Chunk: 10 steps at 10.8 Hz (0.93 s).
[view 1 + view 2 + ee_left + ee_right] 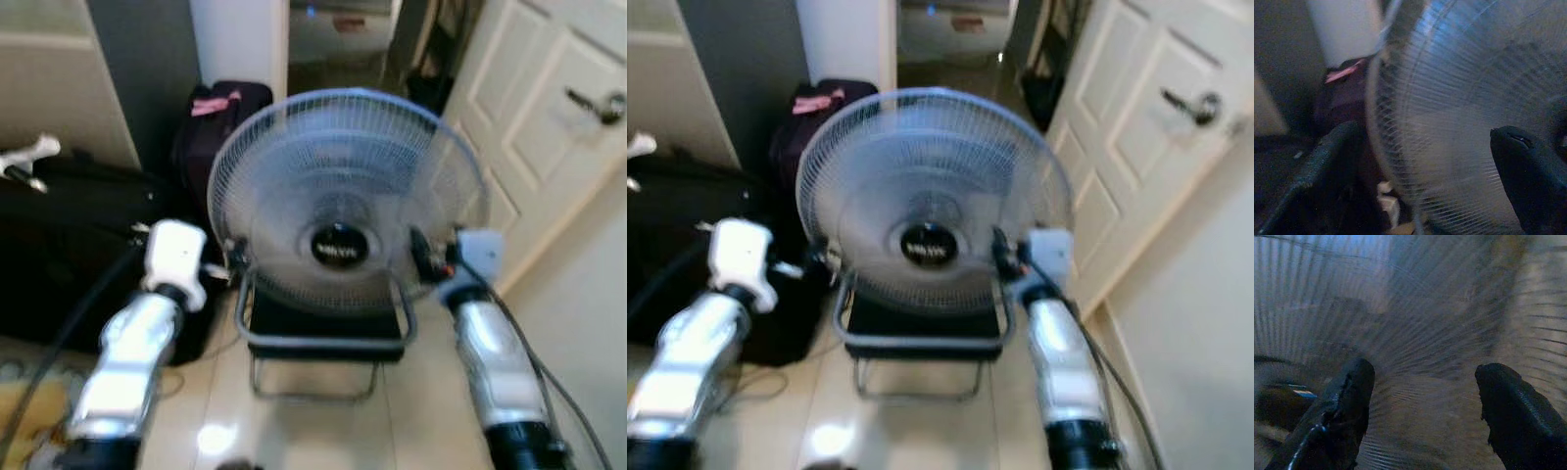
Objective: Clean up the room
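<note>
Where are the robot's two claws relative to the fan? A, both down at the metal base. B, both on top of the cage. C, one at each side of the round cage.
C: the left claw and the right claw sit at opposite sides of the fan cage, fingers spread.

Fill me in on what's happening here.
The robot stands over a fan on a black stool, beside a white door and black luggage. Its left gripper and right gripper sit at opposite sides of the fan's wire grille, fingers spread open against it. The fan is not lifted.
</note>
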Tool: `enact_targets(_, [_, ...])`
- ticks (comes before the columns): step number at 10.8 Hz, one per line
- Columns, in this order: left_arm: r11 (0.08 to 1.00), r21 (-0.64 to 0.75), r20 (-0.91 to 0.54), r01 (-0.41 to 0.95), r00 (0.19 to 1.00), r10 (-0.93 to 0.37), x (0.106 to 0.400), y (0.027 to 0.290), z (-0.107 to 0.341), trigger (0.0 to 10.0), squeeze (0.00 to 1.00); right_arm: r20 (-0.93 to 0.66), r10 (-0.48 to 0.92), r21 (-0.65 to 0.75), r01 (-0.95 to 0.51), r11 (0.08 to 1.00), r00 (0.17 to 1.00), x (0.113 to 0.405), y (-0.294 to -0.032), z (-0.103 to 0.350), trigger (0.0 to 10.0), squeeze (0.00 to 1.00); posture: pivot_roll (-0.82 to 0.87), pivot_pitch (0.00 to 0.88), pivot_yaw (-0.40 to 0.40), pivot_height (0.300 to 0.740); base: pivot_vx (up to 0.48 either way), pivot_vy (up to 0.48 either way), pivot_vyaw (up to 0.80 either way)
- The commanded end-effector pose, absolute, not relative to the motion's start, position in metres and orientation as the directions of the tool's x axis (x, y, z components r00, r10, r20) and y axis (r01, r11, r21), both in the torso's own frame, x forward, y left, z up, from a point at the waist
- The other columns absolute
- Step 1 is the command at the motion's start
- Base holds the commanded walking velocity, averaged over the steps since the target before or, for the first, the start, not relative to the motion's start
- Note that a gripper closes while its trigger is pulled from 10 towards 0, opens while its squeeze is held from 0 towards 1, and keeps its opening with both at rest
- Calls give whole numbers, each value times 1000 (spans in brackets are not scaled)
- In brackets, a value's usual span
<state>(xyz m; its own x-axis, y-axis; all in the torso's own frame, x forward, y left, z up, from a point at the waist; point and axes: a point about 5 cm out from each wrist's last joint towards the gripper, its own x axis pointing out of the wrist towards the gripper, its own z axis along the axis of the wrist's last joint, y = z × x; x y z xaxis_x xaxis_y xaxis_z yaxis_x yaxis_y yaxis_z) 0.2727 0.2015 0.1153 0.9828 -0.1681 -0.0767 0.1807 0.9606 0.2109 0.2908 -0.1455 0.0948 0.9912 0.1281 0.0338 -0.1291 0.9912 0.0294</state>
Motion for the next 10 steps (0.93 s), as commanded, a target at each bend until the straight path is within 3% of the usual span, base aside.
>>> enact_targets(1, [961,204,-73,188,982,-177,271,199,116,10000,588,35,122,18,-123,992,992,287,-152,94,10000,0,-53,0,-56,740,0,0,0])
enact_targets(10, [952,232,-81,202,979,-188,262,200,117,10000,588,1,84,-3,-84,996,996,281,-154,89,10000,0,-33,0,-64,740,0,0,0])
